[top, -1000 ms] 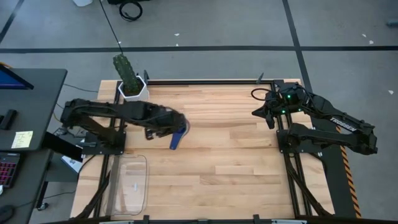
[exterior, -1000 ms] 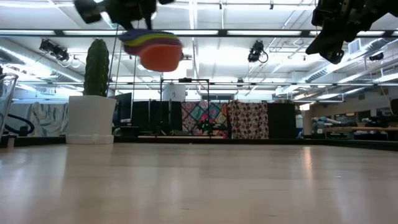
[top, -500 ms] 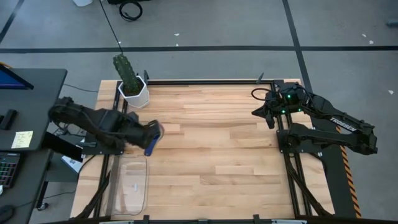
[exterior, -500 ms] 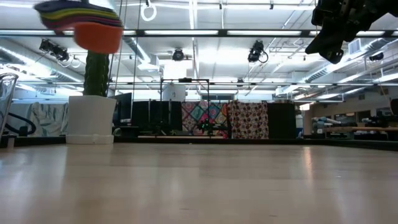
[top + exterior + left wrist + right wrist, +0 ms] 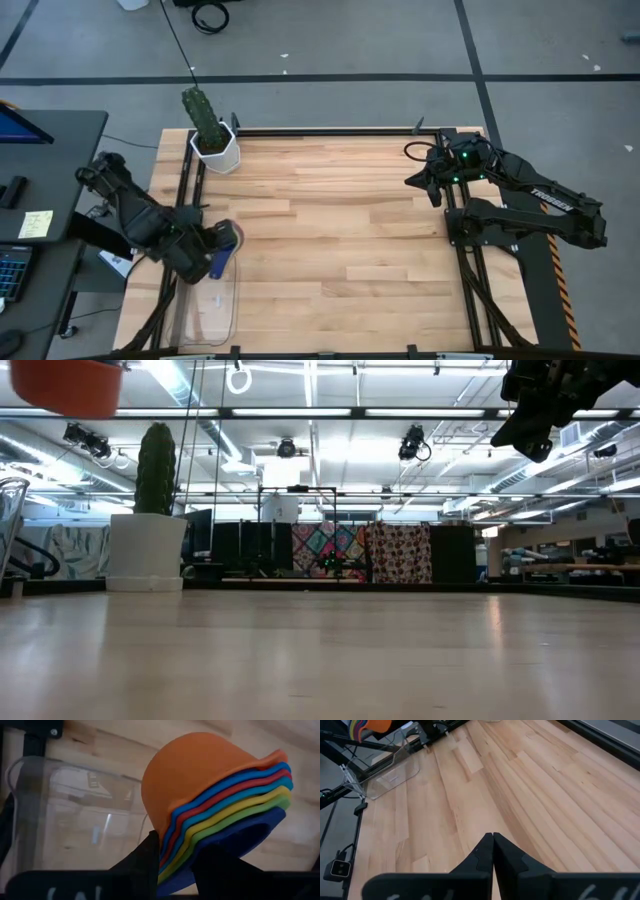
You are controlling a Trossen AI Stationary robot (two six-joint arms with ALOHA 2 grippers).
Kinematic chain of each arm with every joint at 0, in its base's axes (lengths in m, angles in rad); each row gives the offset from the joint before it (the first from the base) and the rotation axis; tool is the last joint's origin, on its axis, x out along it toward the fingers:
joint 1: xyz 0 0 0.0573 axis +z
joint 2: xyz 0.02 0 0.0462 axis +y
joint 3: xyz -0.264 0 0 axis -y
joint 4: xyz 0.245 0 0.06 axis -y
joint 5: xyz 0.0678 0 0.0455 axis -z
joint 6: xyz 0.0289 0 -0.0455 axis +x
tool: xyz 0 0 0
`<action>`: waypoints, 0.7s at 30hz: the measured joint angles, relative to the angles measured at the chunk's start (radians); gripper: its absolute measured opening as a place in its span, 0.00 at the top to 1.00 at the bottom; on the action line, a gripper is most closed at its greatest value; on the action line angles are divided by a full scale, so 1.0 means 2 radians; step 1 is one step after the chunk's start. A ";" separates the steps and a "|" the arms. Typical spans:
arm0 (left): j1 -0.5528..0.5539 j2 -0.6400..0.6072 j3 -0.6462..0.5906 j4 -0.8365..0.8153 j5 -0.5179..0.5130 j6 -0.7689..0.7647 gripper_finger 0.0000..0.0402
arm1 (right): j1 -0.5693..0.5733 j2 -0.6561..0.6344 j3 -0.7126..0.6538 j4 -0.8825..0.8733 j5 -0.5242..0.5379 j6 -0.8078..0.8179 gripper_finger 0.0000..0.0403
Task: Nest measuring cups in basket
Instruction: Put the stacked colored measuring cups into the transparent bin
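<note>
The measuring cups (image 5: 215, 795) are nested in one stack, with orange outermost and dark blue innermost. My left gripper (image 5: 179, 851) is shut on the stack and holds it in the air over the far end of the clear basket (image 5: 210, 300). The basket lies flat on the table's near left corner. In the high view the stack shows as a dark blue shape (image 5: 222, 250). In the low view only the orange bottom (image 5: 65, 385) shows, high up. My right gripper (image 5: 432, 185) waits shut above the table's far right. My left gripper pinches the layered edges (image 5: 170, 864) at one side of the stack between its two fingers. One finger lies against the orange outer cup, the other on the dark blue inner cup. The fingers point steeply down. The stack is tilted and lifted clear of the table and basket.
A white pot with a green cactus (image 5: 212, 140) stands at the table's far left corner. Bare wooden tabletop (image 5: 340, 230) stretches between the two arms. Black frame rails (image 5: 185, 215) run along the table's left and right edges.
My left gripper has carried the stack from the table's left middle toward the left and near edges, rising a little and rolling its wrist. It now hangs over the basket's far end. The stack stays held and nested.
</note>
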 joint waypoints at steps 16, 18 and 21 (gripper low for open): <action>-0.115 -0.003 -0.025 -0.007 -0.011 -0.011 0.77 | 0.000 0.000 0.000 0.000 0.000 0.000 0.97; -0.128 -0.003 -0.031 -0.007 -0.010 -0.011 0.77 | 0.000 0.000 0.000 0.000 0.000 0.000 0.97; -0.146 -0.003 -0.038 -0.007 -0.008 -0.012 0.77 | 0.000 0.000 0.000 0.000 0.000 0.000 0.97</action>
